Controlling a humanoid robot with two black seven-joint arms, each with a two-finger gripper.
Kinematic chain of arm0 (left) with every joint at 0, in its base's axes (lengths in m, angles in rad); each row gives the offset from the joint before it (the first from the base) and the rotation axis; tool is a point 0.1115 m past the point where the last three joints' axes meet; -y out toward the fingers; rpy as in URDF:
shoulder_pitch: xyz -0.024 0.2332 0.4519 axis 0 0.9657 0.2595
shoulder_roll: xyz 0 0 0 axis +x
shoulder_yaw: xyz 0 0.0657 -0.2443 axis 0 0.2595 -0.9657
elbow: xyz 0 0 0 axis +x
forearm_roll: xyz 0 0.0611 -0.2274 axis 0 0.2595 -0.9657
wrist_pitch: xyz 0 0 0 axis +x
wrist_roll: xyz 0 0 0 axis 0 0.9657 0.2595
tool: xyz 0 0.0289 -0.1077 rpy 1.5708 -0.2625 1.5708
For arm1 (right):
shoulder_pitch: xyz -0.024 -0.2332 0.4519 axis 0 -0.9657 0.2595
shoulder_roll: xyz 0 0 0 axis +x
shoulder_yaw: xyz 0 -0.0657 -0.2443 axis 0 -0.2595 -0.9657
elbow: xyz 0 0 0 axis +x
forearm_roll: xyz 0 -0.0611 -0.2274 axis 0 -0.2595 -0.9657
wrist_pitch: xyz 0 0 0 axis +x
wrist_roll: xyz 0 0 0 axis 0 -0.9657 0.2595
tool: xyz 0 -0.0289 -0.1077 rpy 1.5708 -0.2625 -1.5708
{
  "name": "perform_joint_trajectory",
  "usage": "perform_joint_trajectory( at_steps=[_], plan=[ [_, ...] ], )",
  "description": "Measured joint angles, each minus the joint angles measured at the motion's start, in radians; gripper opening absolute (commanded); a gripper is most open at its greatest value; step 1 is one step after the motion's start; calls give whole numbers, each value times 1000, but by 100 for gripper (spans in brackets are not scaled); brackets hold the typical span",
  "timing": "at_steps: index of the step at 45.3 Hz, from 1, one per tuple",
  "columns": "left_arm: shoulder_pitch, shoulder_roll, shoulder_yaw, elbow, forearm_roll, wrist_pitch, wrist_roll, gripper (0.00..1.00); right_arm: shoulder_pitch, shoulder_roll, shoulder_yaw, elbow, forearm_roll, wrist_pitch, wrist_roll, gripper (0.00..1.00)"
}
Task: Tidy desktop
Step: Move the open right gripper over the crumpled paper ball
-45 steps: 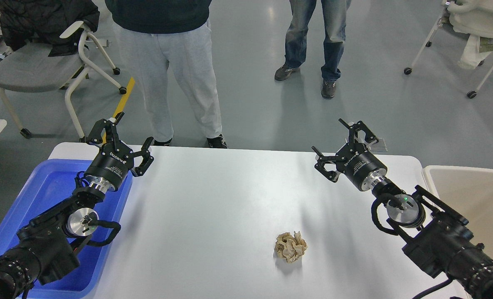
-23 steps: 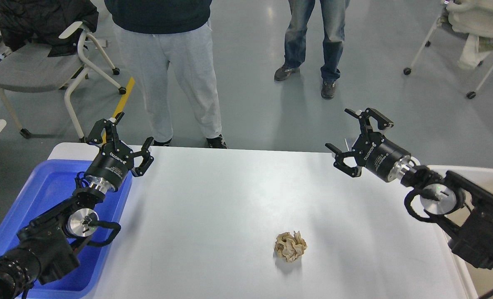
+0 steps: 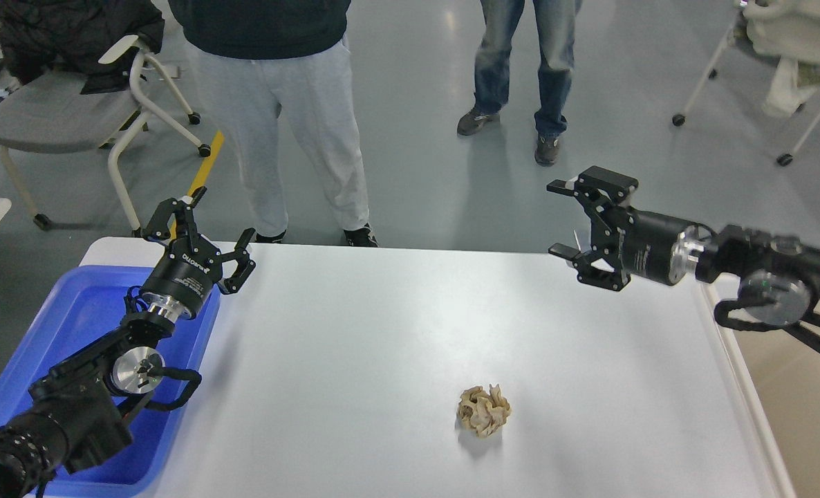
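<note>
While both arms run off frame edges, two people beyond far edge are cut at waist, beige tub (image 3: 807, 415) mostly out of view right. White worktop (image 3: 355, 346) fills centre, long axis left-right, grey floor and chairs behind. Crumpled paper ball (image 3: 483, 410) near front centre. Blue tray (image 3: 78, 325) at left. Left gripper (image 3: 211, 232) fingers apart, empty, over tray's far corner. Right gripper (image 3: 569, 221) fingers apart, empty, above far right edge.

We record the desktop (image 3: 355, 332) as plain white. The crumpled paper ball (image 3: 483, 411) is tan with paler creases. The plastic tray (image 3: 85, 311) is solid blue. The tub (image 3: 804, 387) is beige. Our left gripper (image 3: 207, 228) and right gripper (image 3: 567, 220) are black.
</note>
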Motion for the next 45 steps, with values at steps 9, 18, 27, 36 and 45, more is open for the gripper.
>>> perform_joint_trajectory(
  at_steps=[9,18,27,36,45],
  plan=[
    [0,0,0,0,1,0,0,100,250,-52,-304,109,13,-99,-14,100],
    [0,0,0,0,1,0,1,100,519,-40,-585,247,114,-223,-17,100],
    [0,0,0,0,1,0,1,100,689,35,-768,342,175,-333,-16,100],
    [0,0,0,0,1,0,1,100,747,165,-891,381,196,-433,-11,100],
    [0,0,0,0,1,0,1,100,732,304,-982,396,190,-531,-7,100]
  ],
)
